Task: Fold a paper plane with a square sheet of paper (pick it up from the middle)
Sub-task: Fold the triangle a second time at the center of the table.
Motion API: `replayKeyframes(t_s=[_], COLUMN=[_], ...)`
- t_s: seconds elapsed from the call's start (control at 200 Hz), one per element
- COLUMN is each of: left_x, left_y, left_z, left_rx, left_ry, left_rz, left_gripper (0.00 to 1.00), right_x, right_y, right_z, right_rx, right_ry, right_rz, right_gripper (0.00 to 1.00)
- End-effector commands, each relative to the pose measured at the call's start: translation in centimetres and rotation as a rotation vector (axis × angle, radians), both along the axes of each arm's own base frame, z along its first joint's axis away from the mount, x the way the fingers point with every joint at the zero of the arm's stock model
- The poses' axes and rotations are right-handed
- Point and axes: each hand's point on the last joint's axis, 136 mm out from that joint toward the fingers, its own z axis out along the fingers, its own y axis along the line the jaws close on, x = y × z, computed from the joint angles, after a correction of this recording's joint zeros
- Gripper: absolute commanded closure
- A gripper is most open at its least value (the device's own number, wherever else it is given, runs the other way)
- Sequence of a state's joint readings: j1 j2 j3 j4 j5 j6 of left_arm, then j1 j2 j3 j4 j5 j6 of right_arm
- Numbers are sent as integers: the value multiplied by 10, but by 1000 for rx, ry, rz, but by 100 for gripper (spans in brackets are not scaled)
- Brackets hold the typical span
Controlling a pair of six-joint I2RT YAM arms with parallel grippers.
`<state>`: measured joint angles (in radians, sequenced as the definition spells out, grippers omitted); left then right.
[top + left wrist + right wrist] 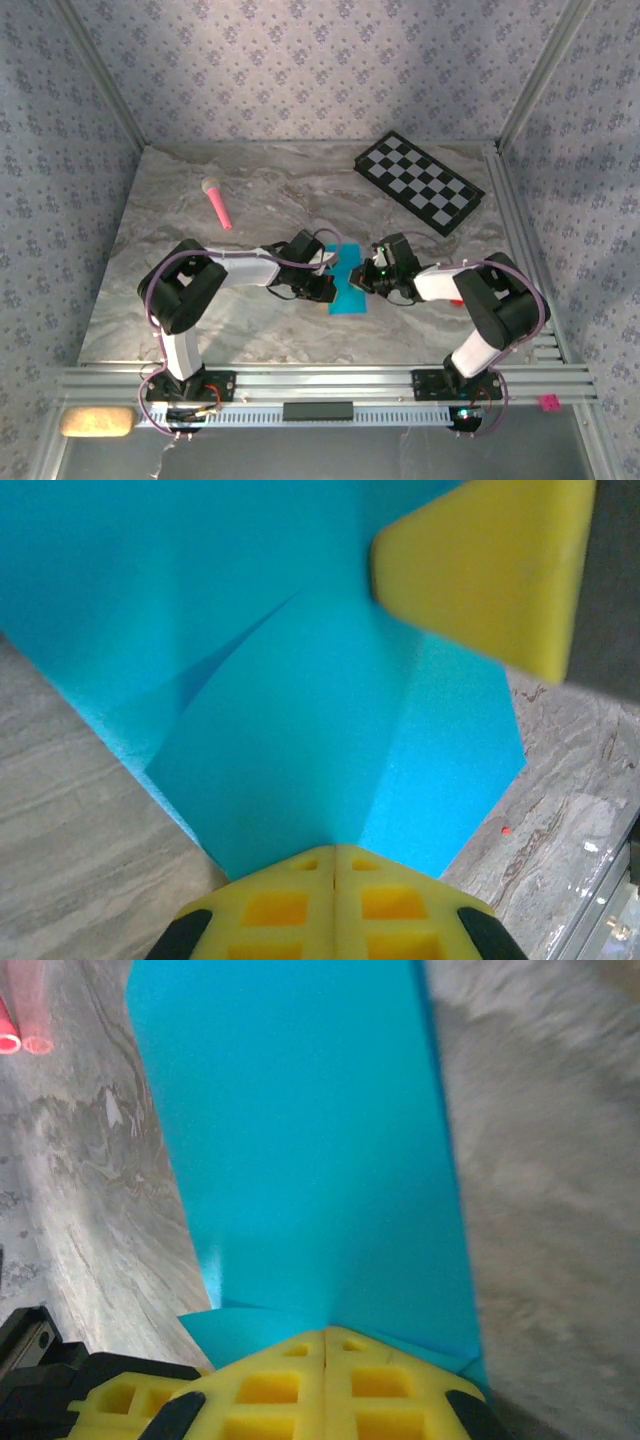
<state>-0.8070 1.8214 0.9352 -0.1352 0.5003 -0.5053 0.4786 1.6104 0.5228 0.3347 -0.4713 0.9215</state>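
Observation:
The square sheet of paper (349,298) is bright cyan and folded into a narrow strip, lying between my two grippers near the table's middle. In the left wrist view the sheet (300,730) shows slanted creases and runs straight into my left gripper (335,852), whose yellow jaws are pressed together on its edge. One yellow finger (490,570) of the right gripper sits at the sheet's far side. My right gripper (327,1332) is likewise shut on the sheet (310,1140), a small flap curling beside its tip. From above, the left gripper (328,285) and right gripper (368,277) face each other across the paper.
A pink stick (217,203) lies at the back left of the marble table (200,320). A black-and-white checkered board (420,182) sits at the back right. Metal rails (320,382) run along the near edge by the arm bases.

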Motion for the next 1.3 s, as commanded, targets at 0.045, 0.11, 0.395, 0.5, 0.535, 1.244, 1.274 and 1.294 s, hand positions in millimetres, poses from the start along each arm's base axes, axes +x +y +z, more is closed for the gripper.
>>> replayKeyframes(t_s=[0.045,0.11,0.395,0.5,0.535,1.244,1.274,1.294], left_x=[-22,-22,-21,-19,-19,17,16,16], left_y=[46,47,45,44,43,-23,-25,-27], left_z=[-42,-43,-38,-37,-37,58,54,52], left_rx=[233,237,230,226,224,-52,-51,-51], left_ry=[71,69,56,52,53,5,15,22], left_rz=[7,4,-4,-2,-3,27,25,23], left_gripper=[100,100,100,100,100,92,93,93], right_x=[15,21,21,11,7,-21,-21,-21], right_y=[-39,-42,-14,-1,1,-28,-29,-29], right_z=[-21,-18,30,27,22,-35,-35,-34], right_rx=[-111,-99,-26,-19,-25,-153,-155,-156], right_ry=[0,-18,-155,-139,-125,36,35,34], right_rz=[-93,-109,-29,20,31,-35,-36,-37], right_gripper=[100,100,99,99,99,100,100,100])
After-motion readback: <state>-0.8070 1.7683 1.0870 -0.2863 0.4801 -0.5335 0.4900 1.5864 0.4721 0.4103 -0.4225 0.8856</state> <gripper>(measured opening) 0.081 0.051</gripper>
